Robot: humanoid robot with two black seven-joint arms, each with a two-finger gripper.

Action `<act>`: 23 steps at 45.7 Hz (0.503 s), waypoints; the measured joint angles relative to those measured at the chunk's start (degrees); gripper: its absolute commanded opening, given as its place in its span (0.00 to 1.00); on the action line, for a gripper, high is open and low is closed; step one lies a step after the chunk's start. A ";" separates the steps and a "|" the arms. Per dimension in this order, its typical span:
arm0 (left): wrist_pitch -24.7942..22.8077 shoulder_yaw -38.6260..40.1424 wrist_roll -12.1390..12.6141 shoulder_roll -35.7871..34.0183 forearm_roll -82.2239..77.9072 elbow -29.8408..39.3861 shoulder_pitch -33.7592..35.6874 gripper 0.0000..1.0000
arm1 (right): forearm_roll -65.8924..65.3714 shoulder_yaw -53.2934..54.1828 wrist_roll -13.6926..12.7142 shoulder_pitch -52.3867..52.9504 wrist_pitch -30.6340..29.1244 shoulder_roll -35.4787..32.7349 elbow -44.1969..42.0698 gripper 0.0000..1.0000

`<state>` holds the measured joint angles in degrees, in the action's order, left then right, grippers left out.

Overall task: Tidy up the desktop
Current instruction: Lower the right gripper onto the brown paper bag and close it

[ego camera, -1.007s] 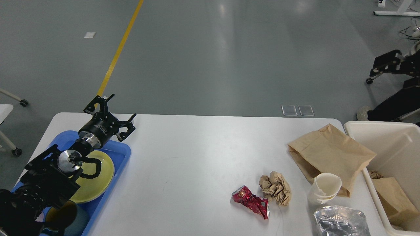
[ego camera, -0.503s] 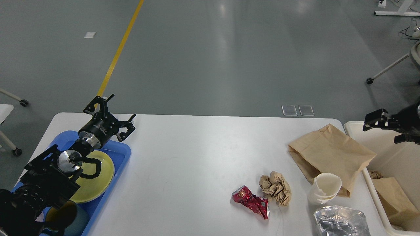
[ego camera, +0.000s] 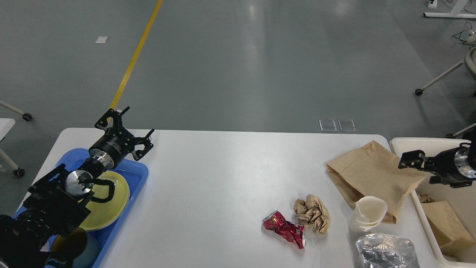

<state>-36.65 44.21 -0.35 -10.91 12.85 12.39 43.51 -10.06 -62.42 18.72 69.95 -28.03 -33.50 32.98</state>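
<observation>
The white desktop (ego camera: 223, 178) holds litter at its right: a flat brown paper bag (ego camera: 368, 169), a crumpled brown paper ball (ego camera: 312, 214), a crushed red can (ego camera: 284, 229), a white paper cup (ego camera: 366, 216) standing upright, and crumpled silver foil (ego camera: 386, 253). My left gripper (ego camera: 140, 119) is open and empty, above the far corner of the blue tray (ego camera: 139, 171). My right gripper (ego camera: 415, 173) comes in from the right, open and empty, over the paper bag's right edge beside the bin.
A cream bin (ego camera: 427, 142) at the right edge holds brown paper. The blue tray at the left holds a yellow plate (ego camera: 111, 208) and a dark mug (ego camera: 70, 243). Chair wheels stand on the floor at the far right.
My right arm has moved down and left, from over the bin to the paper bag's right edge. The left arm has not moved.
</observation>
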 measured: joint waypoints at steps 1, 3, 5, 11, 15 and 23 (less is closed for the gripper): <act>0.00 0.00 0.00 0.00 0.00 0.00 0.00 0.96 | -0.02 0.29 0.00 -0.37 -0.05 -0.06 -0.51 1.00; 0.00 0.00 0.00 0.00 0.00 0.00 0.00 0.96 | -0.07 0.56 0.00 -0.91 -0.14 -0.16 -1.26 1.00; 0.00 0.00 0.00 0.00 0.00 0.00 0.00 0.96 | -0.14 0.69 0.00 -1.41 -0.22 -0.23 -1.89 1.00; 0.00 0.00 0.00 0.00 0.00 0.00 0.00 0.96 | -0.21 0.83 0.00 -2.14 -0.26 -0.40 -2.82 1.00; 0.00 0.00 0.00 -0.01 0.00 0.00 0.00 0.96 | -0.21 0.88 0.00 -2.23 -0.27 -0.42 -3.04 1.00; 0.00 0.00 0.00 -0.01 -0.02 0.00 0.00 0.96 | -0.16 0.97 0.00 -2.22 -0.27 -0.42 -3.10 1.00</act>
<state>-36.65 44.21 -0.35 -10.92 12.83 12.39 43.51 -10.22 -61.45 18.72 67.73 -28.30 -33.92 29.89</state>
